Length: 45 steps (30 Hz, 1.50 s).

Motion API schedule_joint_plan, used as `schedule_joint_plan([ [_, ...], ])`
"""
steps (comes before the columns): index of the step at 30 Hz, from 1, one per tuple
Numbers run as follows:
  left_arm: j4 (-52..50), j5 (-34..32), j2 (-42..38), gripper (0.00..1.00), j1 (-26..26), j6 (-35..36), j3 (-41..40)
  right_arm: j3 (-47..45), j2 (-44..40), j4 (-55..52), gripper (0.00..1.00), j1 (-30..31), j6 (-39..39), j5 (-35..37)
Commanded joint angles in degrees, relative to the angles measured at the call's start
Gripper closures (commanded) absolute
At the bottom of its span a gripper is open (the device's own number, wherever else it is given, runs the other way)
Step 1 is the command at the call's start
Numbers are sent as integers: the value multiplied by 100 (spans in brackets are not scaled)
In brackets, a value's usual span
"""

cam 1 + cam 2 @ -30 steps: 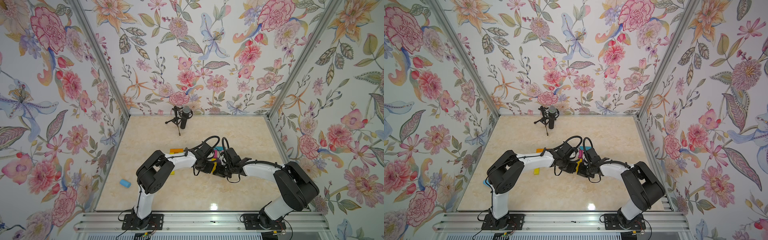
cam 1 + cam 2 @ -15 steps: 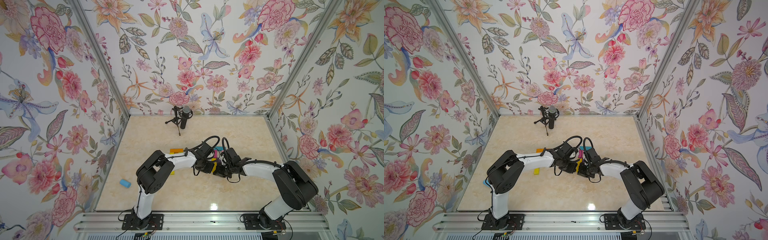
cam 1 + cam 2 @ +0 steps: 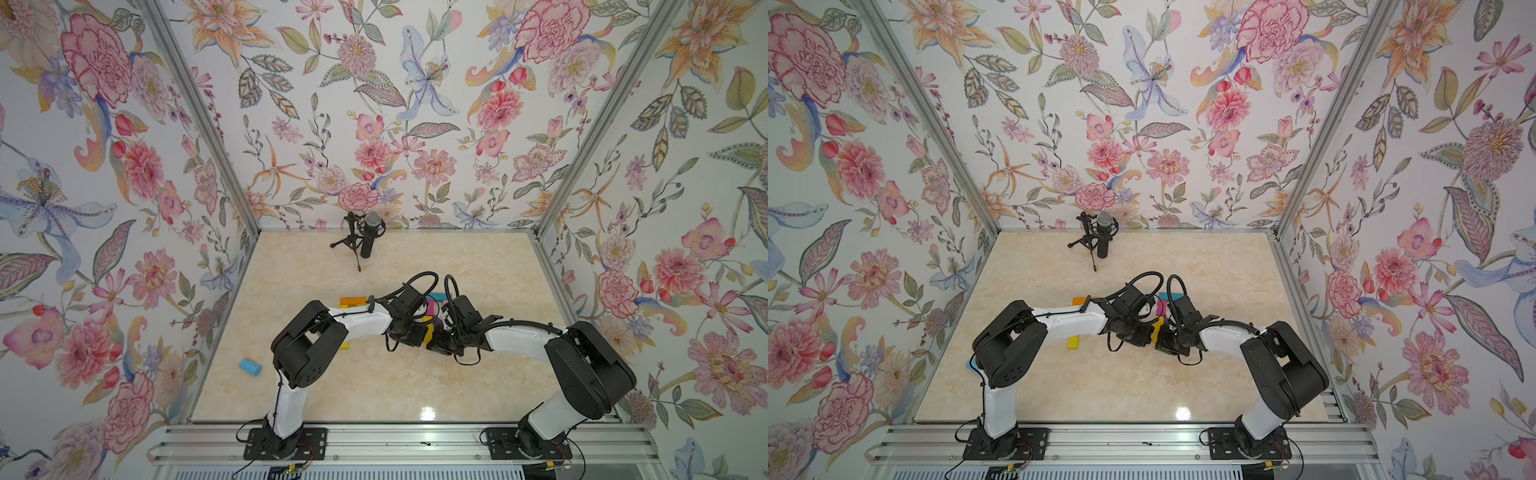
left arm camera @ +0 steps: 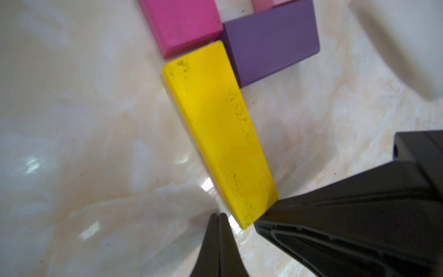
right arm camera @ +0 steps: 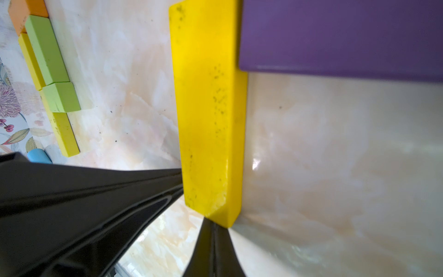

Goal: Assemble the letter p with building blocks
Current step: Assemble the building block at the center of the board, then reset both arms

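Note:
A long yellow block (image 4: 220, 134) lies flat on the marble floor, its far end against a magenta block (image 4: 182, 24) and a purple block (image 4: 271, 40). My left gripper (image 4: 218, 215) is shut and empty, its tip beside the yellow block's near corner. My right gripper (image 5: 214, 225) is also shut and empty, its tip against that same near end. The yellow block (image 5: 206, 115) meets the purple block (image 5: 335, 36) along one side. In both top views the two wrists meet over this group, and a teal block (image 3: 438, 296) shows behind them.
Lime green blocks (image 5: 48, 52), a long yellow-green block (image 5: 62, 134) and an orange block (image 3: 352, 300) lie to the left under the left arm. A blue cylinder (image 3: 250, 367) rests near the left wall. A black microphone on its tripod (image 3: 368, 237) stands at the back.

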Motion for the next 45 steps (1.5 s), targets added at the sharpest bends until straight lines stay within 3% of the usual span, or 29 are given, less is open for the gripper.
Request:
schedule_joint_plan([
  [1,-329,-508,-154,100,114,-51,-138,18,-310,-35,100,-44,-52,-151],
  [6,-899,-1817,-973,100,127,-166,1,133,-1480,-667,100,-57,-284,-33],
  [8,-864,-2133,-1451,100,126,-192,-15,395,-1950,-1066,95,-150,-445,155],
  [12,-324,-2581,-2280,97,138,-118,-261,985,-2444,-1725,66,-605,-796,514],
  [16,66,-3291,-2764,94,254,89,-476,1217,-2411,-1832,38,-1302,-1127,507],
  [18,448,-3601,-3013,81,332,296,-642,1362,-2330,-1849,22,-1552,-1264,669],
  [20,964,-3896,-3363,53,429,531,-853,1615,-2203,-1857,1,-1733,-1475,931],
  [22,1647,-4244,-3727,9,577,864,-1148,1990,-2029,-1866,0,-1878,-1623,1344],
  [23,1826,-4331,-3808,1,701,953,-1199,2159,-1940,-1858,0,-1923,-1660,1522],
  [26,1849,-4478,-3749,1,1389,982,-995,2852,-1532,-1857,0,-2006,-1861,2232],
  [29,2003,-5097,-3615,1,1943,1102,-1021,3424,-999,-1818,0,-2091,-2099,3022],
  [34,3938,-6543,-4140,0,2706,1811,-2530,3315,-301,-1050,0,-2562,-2510,3798],
  [39,4858,-6690,-5263,0,3608,2063,-3856,2193,-493,91,0,-3291,-2534,3680],
  [43,5459,-6583,-5232,1,3934,2700,-4549,891,-761,1848,0,-3366,-3149,4006],
  [45,6029,-6177,-4974,1,4048,2810,-4936,198,-767,2938,0,-3303,-3490,4113],
])
